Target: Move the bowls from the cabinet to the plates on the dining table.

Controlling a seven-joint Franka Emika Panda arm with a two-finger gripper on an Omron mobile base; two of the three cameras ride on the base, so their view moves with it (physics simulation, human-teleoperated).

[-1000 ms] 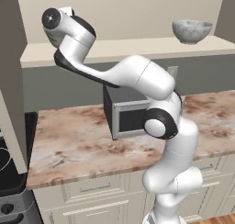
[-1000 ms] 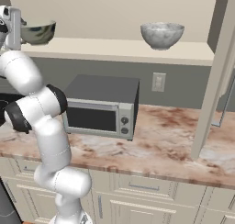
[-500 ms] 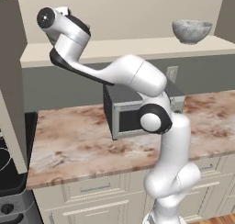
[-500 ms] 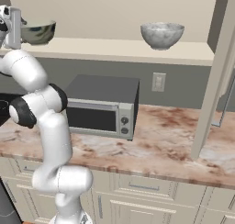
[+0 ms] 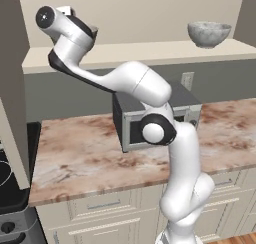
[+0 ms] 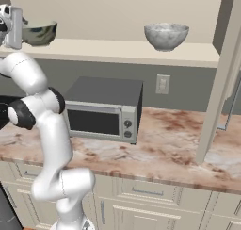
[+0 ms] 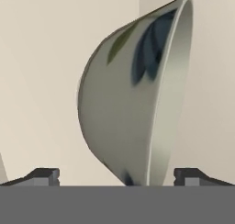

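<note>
Two bowls stand on the open cabinet's shelf (image 6: 117,50). The left bowl (image 6: 40,32) is grey-green with blue and green leaf marks. In the rolled hand view this bowl (image 7: 133,94) looms close, its outer wall toward me. My gripper (image 7: 118,177) is open, one fingertip on each side of the bowl's near rim and touching nothing. The hand (image 6: 12,21) hovers just left of that bowl. A stone-look bowl (image 6: 166,36) (image 5: 209,33) sits farther right on the shelf. The plates and the dining table are out of view.
A grey toaster oven (image 6: 106,109) stands on the marble counter (image 6: 164,144) under the shelf. The cabinet's door (image 6: 226,83) hangs open at the right. A stove (image 5: 10,183) borders the counter's left end. Cream drawers (image 6: 146,193) run below.
The arm's elbow has swung a little to the left and the hand has edged closer to the left bowl. The jaws stay open and both bowls have not moved.
</note>
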